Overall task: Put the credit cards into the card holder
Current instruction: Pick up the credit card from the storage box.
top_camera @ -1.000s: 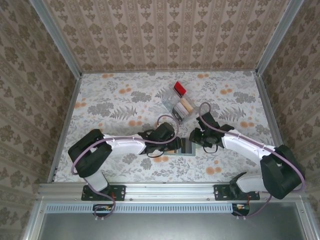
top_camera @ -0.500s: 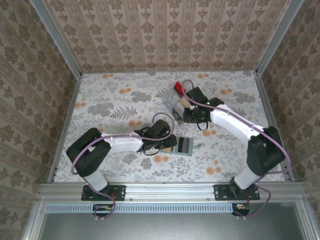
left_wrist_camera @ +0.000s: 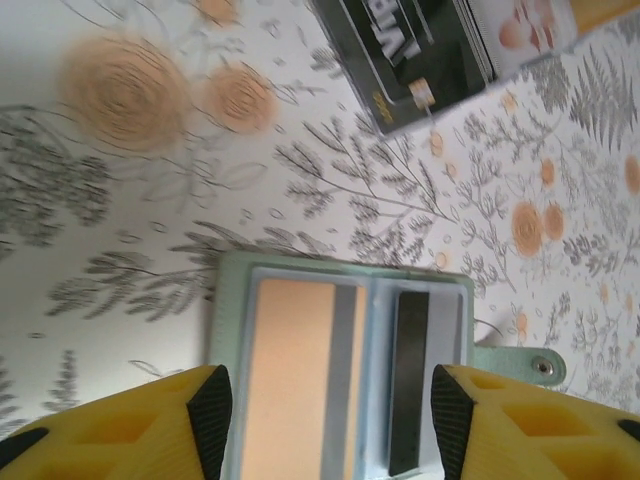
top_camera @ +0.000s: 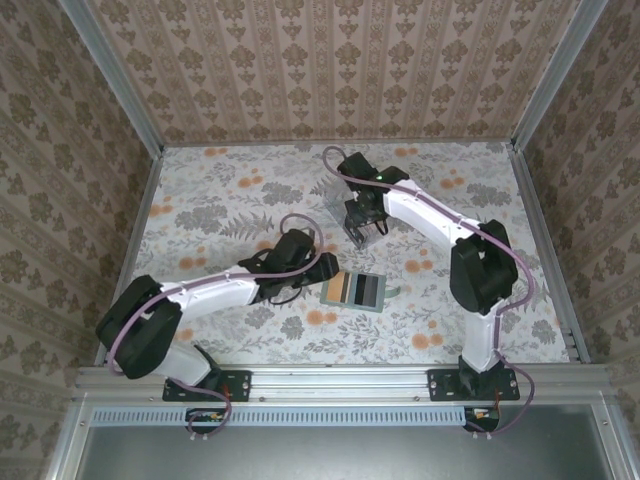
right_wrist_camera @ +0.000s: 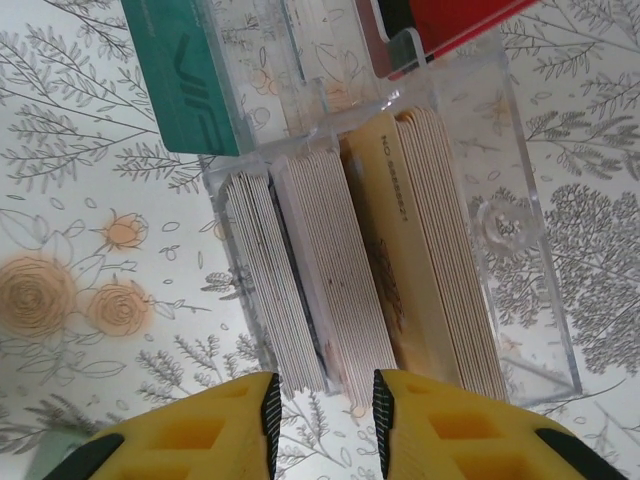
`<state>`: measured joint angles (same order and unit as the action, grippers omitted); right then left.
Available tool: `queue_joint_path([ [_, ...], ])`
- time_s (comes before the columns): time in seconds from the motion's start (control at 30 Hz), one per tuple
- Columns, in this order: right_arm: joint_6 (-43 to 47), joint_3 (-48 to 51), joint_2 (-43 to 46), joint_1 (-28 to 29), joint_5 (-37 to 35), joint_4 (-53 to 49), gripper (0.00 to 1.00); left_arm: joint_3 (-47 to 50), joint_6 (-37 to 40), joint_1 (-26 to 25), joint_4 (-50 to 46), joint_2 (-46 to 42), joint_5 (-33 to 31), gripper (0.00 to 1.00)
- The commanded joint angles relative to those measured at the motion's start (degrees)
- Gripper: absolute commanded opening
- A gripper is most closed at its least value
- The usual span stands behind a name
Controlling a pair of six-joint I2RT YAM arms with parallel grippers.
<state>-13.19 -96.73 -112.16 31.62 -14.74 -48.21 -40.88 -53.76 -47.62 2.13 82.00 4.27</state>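
Lying open on the floral desk (top_camera: pixel 210 205), the card holder (top_camera: pixel 352 290) sat near the middle front, just ahead of the left claw (left_wrist_camera: pixel 330 420). It was a flat sage-green wallet with a small tab (left_wrist_camera: pixel 520 365) at one side that carried a metal stud. One inner pocket showed a tan-orange card (left_wrist_camera: pixel 290 380) edged by a grey strip, and the other pocket held a dark card (left_wrist_camera: pixel 408 385). The left claw's yellow fingers (left_wrist_camera: pixel 130 440) stood wide apart, one to each side of the holder's near end, gripping nothing.

Farther back on the desk, well apart from the holder, more credit cards (right_wrist_camera: pixel 330 270) stood on edge in a clear tray (right_wrist_camera: pixel 520 260). They formed three packs: greyish white, pale beige and tan. A green card (right_wrist_camera: pixel 185 80) and a red end piece (right_wrist_camera: pixel 440 20) lay beyond them. The right claw (right_wrist_camera: pixel 322 405) hung over the near ends of those packs, its fingers parted by a narrow gap with no card clamped between them.
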Motion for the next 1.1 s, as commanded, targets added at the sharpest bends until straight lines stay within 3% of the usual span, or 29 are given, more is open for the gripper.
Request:
queue_joint_path([
  [0.0,3.57,-3.03,-3.02,1.06,-6.35,-4.00,0.34,2.52,1.29,1.85,-0.47,-3.28,-2.14,0.60],
  [0.3,6.72,-6.19,-8.97,3.49,-15.67,-4.55,0.35,6.40,1.62,5.65,-1.70,-9.44,-3.54,0.63],
  [0.67,8.61,-5.64,-11.24,5.55,-26.74,-2.58,0.34,7.33,1.63,7.01,-1.96,-10.06,-2.79,0.63],
  [1.07,8.71,-4.26,-9.04,5.30,-26.57,-1.33,0.20,7.66,1.46,7.34,-2.05,-10.10,-2.23,0.63],
])
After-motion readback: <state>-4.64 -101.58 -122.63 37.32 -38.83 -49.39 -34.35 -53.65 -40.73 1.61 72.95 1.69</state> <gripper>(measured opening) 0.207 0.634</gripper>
